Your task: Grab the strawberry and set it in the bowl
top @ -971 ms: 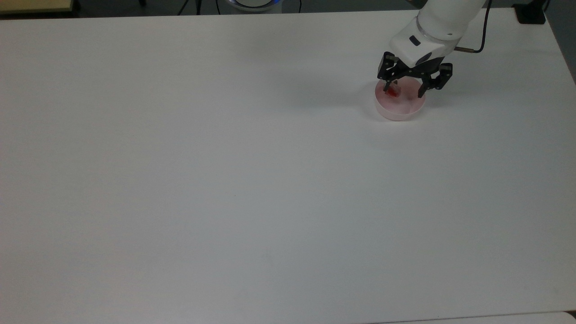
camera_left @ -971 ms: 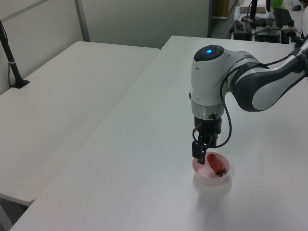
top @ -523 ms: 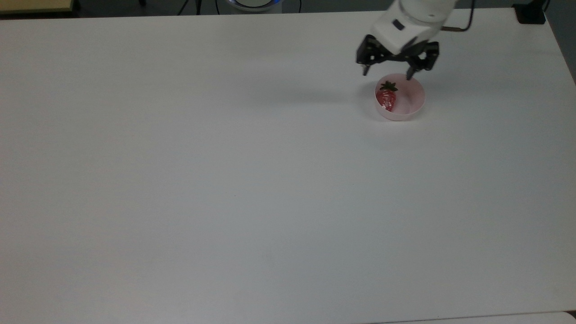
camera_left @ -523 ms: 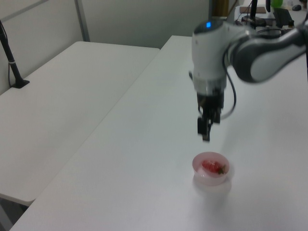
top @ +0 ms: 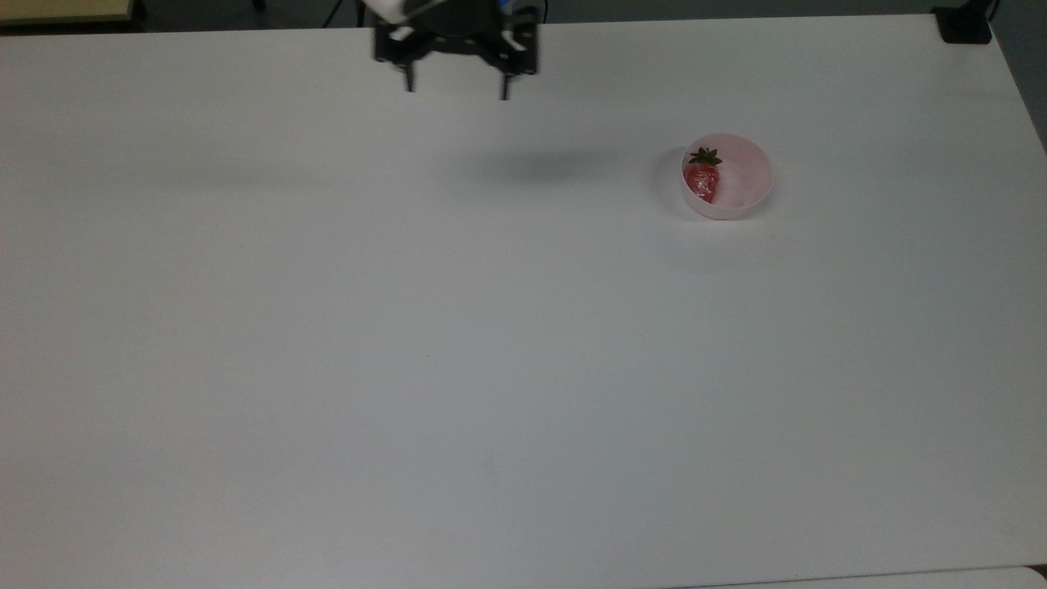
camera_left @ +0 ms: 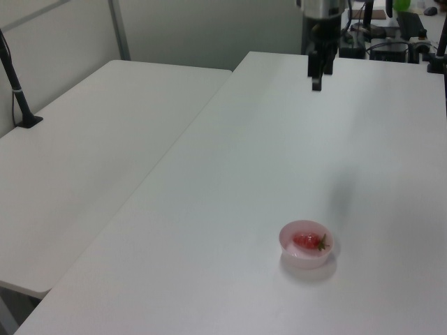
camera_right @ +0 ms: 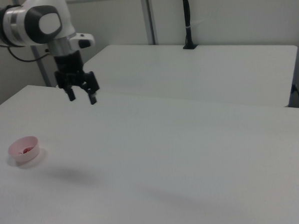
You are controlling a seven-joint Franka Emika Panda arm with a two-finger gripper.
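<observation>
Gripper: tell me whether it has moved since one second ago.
Yes. In the top view the open gripper has left the pink bowl, going toward the top view's left and the table's far edge; the strawberry lies inside the bowl.

The setting is a robotics lab: plain white tables (camera_left: 105, 139), bare partition walls (camera_right: 224, 12), a clamped black pole (camera_right: 187, 19) and cabled equipment (camera_left: 391, 42) behind.

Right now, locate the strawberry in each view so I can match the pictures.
Top view: the strawberry lies in the bowl, against its wall on the top view's left, upper right of the picture.
Left view: strawberry in the bowl, lower right.
Right view: a red spot in the bowl, far left.
Shared landmark: the open gripper, raised and well away from the bowl.
</observation>
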